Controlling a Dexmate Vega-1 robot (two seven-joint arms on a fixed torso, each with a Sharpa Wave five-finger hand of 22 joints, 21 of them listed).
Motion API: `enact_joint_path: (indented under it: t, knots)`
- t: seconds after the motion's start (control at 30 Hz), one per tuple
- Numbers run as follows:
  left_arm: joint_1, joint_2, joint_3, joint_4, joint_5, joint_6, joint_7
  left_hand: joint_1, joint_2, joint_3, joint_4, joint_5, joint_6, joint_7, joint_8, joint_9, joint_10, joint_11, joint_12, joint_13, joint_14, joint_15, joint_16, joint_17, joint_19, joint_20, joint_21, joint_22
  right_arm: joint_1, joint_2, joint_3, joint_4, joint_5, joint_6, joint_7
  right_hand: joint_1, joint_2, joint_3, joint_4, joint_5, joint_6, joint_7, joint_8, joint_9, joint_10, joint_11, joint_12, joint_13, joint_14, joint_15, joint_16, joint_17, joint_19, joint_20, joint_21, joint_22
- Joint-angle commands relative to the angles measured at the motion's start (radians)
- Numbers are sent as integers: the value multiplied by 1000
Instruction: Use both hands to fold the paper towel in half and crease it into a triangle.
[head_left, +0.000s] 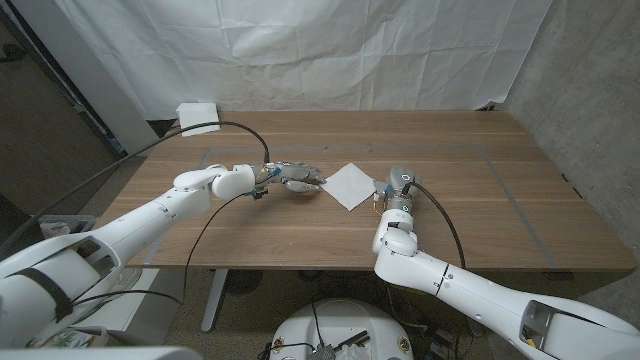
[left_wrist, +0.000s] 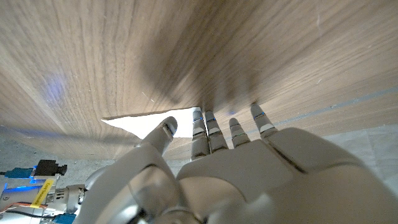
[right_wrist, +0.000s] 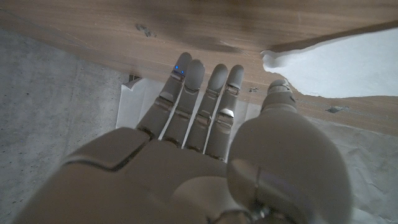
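Note:
A white paper towel (head_left: 350, 186) lies flat on the wooden table (head_left: 480, 210), turned like a diamond. My left hand (head_left: 297, 178) lies just left of it, fingers stretched out toward its near-left corner; whether they touch it I cannot tell. In the left wrist view the left hand (left_wrist: 249, 168) holds nothing, and the towel (left_wrist: 146, 124) shows past the thumb. My right hand (head_left: 393, 190) sits close beside the towel's right edge. In the right wrist view its fingers (right_wrist: 199, 106) are straight and empty, with the towel (right_wrist: 342, 65) off to the thumb side.
A small white box (head_left: 197, 116) stands at the table's far left corner. A black cable (head_left: 240, 128) arcs over the table to my left wrist. A white cloth backdrop (head_left: 330, 50) hangs behind the table.

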Motion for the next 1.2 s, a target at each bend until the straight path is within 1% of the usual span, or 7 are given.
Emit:
enact_joint_path:
  t: [0.03, 0.2, 0.4, 0.57, 0.6, 0.73, 1.2]
  knots:
    - [-18, -16, 12, 33, -4, -15, 5, -5, 12, 0, 8, -1, 5, 12, -1, 3, -6, -3, -2, 0, -4, -1, 1, 3, -71, 6, 0, 3, 30, 3, -52, 22, -5, 4, 31, -9, 1, -11, -1, 2, -2, -9, 1, 8, -11, -5, 11, 9, -8, -133, 8, 5, -18, 2, 2, 6]
    - [-21, -16, 16, 43, -4, -23, 7, -9, 12, 1, 13, -1, 15, 11, 4, 3, 3, -5, 2, 0, -1, -2, 3, 4, -71, 7, 0, 3, 50, 26, -60, 64, -3, -8, 42, -6, -2, -14, -5, 4, -35, -15, -14, 8, -43, -5, 7, 11, -24, -135, 12, 8, -33, 4, 5, 10]
    - [-22, -14, 17, 51, -5, -29, 11, -15, 9, 3, 19, -2, 23, 13, 7, 3, 11, -3, 5, 0, 1, -4, 4, 4, -70, 6, 0, 3, 55, 28, -63, 73, 0, -17, 48, 11, 0, -11, -14, 8, -37, -17, -18, 7, -39, -13, 13, 7, -28, -141, 16, 7, -40, 5, 9, 13]
    - [-25, -14, 17, 58, -4, -35, 17, -19, 7, 3, 23, -2, 24, 13, 7, 3, 13, -2, 6, 0, 1, -5, 4, 4, -70, 5, 1, 3, 51, 22, -66, 65, -1, -14, 46, 85, 21, 14, -45, 24, 7, -26, -6, 4, -4, -27, 53, 24, -24, -145, 32, 11, -45, 1, 23, 20]
    - [-25, -14, 18, 59, -3, -36, 19, -19, 7, 3, 23, -2, 24, 13, 7, 3, 13, -2, 5, 0, 1, -5, 4, 4, -70, 5, 1, 3, 49, 23, -64, 65, -2, -13, 42, 128, 38, 31, -59, 29, 34, -33, 2, 2, 14, -32, 71, 29, -17, -146, 43, 16, -42, -4, 34, 23]
    - [-29, -16, 19, 67, -3, -41, 24, -22, 5, 4, 25, -3, 22, 12, 6, 3, 10, -4, 4, 0, 1, -6, 3, 4, -72, 4, 0, 3, 43, 15, -59, 52, 0, 3, 39, 161, 49, 41, -63, 30, 67, -33, 11, 0, 50, -42, 98, 34, -7, -146, 57, 16, -42, -8, 46, 27]
    - [-36, -21, 25, 86, 1, -43, 29, -24, 5, 6, 25, -4, 12, 8, 3, 3, 1, -5, 1, 1, -1, -8, 1, 1, -73, 4, 0, 3, -49, -18, 58, -11, 74, 205, 0, 255, 79, 71, -70, 25, 151, -24, 31, -10, 122, -50, 151, 30, 33, -149, 92, 14, -30, -24, 77, 18]
